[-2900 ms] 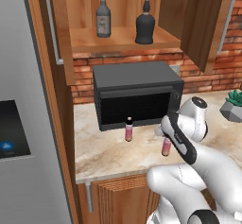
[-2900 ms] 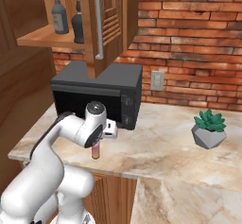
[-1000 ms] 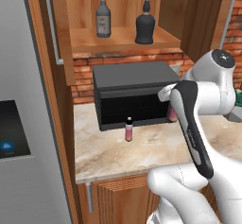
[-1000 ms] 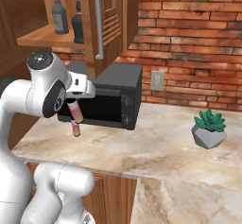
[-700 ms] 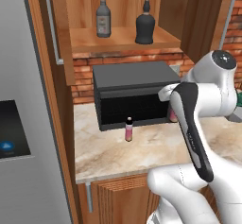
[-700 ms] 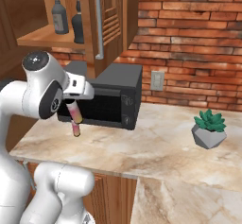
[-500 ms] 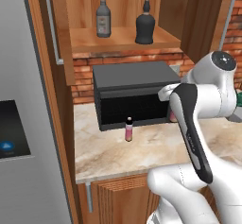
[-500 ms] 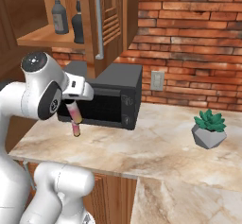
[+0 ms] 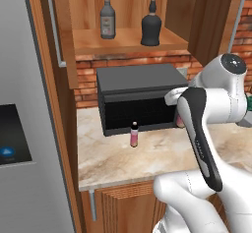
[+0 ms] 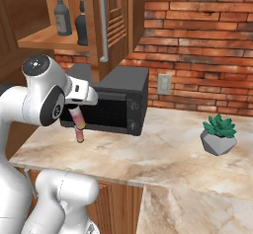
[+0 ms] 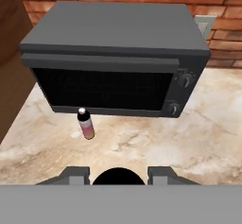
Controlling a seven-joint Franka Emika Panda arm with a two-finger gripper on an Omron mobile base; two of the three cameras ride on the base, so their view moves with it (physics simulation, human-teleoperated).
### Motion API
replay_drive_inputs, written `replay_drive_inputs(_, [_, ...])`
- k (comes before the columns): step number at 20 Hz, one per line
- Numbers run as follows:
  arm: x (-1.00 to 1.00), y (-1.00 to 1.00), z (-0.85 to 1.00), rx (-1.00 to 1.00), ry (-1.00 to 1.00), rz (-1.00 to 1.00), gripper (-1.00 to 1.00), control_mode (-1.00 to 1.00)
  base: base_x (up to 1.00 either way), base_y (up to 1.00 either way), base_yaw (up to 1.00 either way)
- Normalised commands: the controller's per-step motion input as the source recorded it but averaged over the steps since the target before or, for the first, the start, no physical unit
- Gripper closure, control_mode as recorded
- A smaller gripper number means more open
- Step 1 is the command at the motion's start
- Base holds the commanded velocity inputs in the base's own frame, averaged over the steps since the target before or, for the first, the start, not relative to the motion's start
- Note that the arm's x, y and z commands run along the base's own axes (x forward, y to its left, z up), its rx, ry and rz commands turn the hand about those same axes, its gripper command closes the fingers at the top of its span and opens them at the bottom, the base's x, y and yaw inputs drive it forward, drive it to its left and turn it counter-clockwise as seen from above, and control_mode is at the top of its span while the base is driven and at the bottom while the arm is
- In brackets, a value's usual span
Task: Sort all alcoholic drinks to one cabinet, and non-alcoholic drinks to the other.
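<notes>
The pincer (image 10: 79,124) hung above the marble surface (image 10: 163,154), pinching a small pink bottle (image 10: 78,127) by its top, so the bottle dangled clear of the stone in front of the dark microwave (image 10: 116,104). In the hand view the round black cap (image 11: 116,176) of that held bottle sat between the two grey fingertips (image 11: 73,174), which pressed against it from either side. In the left base view the white arm covered most of this bottle, leaving a sliver of pink (image 9: 179,122) at the microwave's right edge.

The second small pink bottle (image 9: 133,134) stood upright on the surface (image 9: 123,158), just in front of the microwave (image 9: 140,99) and near the left half of its door; the hand view showed it (image 11: 86,124) below the door's lower left, well apart from the held one.

Above the microwave, the narrow light-wood cabinet (image 9: 128,38) stood open. On its shelf floor the clear-grey liquor bottle (image 9: 108,20) with the red cap stood to the left and the dark round-bellied bottle (image 9: 151,25) to the right, both upright and apart from each other. From the right base view the dark bottle was partly behind the cabinet door with its long silver bar handle (image 10: 103,20).

A grey refrigerator (image 9: 24,129) rose at the left. On the far right of the surface a small potted succulent (image 10: 220,134) sat near the brick wall (image 10: 197,40), beside a wall outlet (image 10: 164,85).
</notes>
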Motion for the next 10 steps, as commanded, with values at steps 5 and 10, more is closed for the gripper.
replay_drive_inputs(5, [0.0,0.0,0.0,0.0,0.0,0.0,1.0,1.0,-0.32,0.0,0.0])
replay_drive_inputs(10, [0.0,0.0,0.0,0.0,0.0,0.0,1.0,1.0,-0.77,0.07,0.0])
